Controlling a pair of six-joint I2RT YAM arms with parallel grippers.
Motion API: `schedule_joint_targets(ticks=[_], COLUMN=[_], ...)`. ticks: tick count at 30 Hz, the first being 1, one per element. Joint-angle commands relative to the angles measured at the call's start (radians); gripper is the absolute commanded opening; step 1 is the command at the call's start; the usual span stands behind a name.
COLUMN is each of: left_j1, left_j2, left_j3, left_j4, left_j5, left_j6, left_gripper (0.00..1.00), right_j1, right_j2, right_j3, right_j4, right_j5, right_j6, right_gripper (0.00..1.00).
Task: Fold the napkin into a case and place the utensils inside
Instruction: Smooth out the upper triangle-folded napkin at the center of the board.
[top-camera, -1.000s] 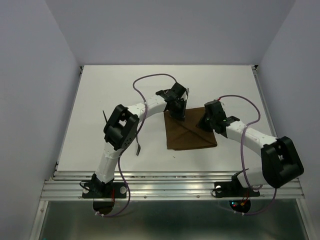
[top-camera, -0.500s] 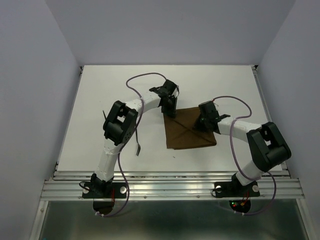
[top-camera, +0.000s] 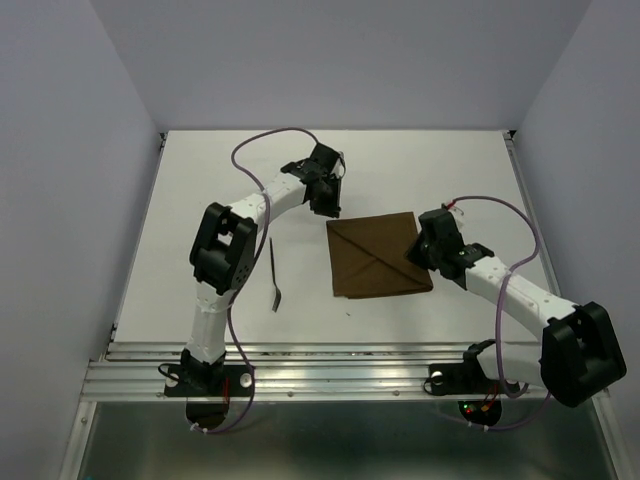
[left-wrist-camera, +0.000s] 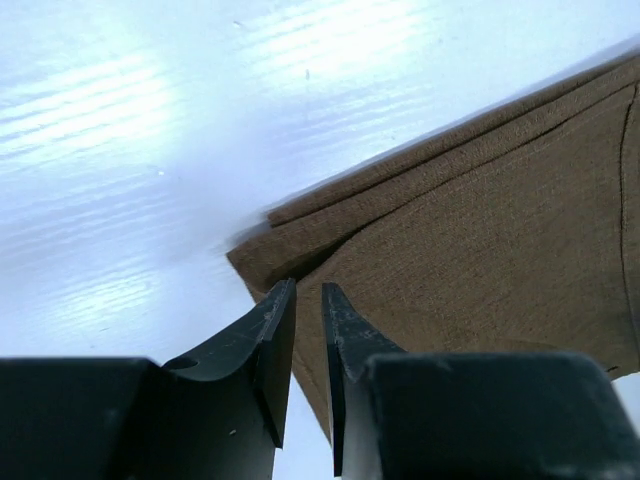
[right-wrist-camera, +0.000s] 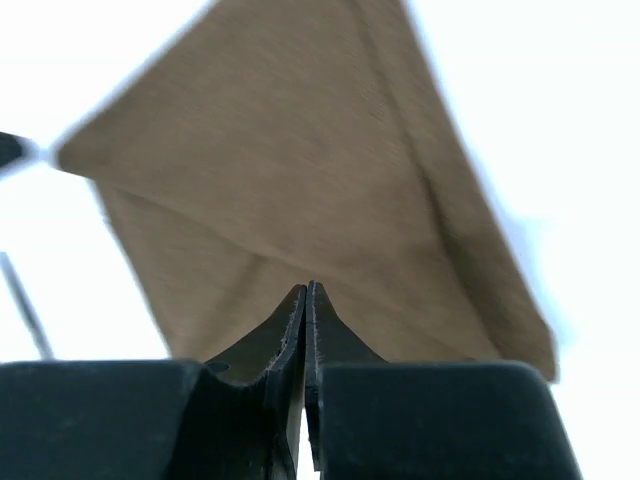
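The dark brown napkin (top-camera: 375, 262) lies flat at the table's middle, folded with a diagonal crease. My left gripper (top-camera: 328, 206) hovers just beyond its far left corner, jaws a narrow gap apart and empty; in the left wrist view (left-wrist-camera: 308, 290) the napkin's corner (left-wrist-camera: 480, 230) lies just ahead. My right gripper (top-camera: 418, 252) is at the napkin's right edge, shut and empty; the right wrist view (right-wrist-camera: 307, 288) shows the napkin (right-wrist-camera: 270, 180) beyond the tips. One slender utensil (top-camera: 273, 270) lies left of the napkin. The second utensil is out of view.
The left arm's elbow (top-camera: 222, 245) stands close to the utensil's left. The table's metal front rail (top-camera: 340, 360) runs along the near edge. Grey walls close in the left, the right and the back.
My left gripper has pulled away from the napkin's far left corner, up and left. My right arm has drawn back to the right. The utensil now shows clear of the left arm.
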Motion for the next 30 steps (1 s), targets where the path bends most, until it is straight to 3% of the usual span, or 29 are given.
schedule_joint_targets(ticks=[1,8,18,23,30], left_j1=[0.032,0.035,0.039,0.045,0.048], left_j2=[-0.061,0.043,0.055,0.037,-0.040], left_j3=[-0.053,-0.081,-0.044,0.003,0.051], left_j4=[0.015,0.088,0.092,0.053,-0.005], left_j5=[-0.012,0.032,0.019,-0.015,-0.112], left_j6=[0.012,-0.020,-0.040,-0.025,-0.022], left_gripper=[0.29,0.28,0.28,0.28,0.30], right_j1=[0.006,0.006,0.006,0.006,-0.033], right_j2=[-0.034,-0.004,0.164,0.076,-0.079], right_j3=[-0.059,-0.113,-0.173,-0.136,-0.013], right_j4=[-0.066,-0.075,-0.003,-0.044,-0.133], right_j5=[0.048,0.086,0.049,0.006,0.141], right_j6=[0.004,0.001,0.009,-0.002,-0.083], right_gripper=[0.06,0.07,0.06,0.05,0.10])
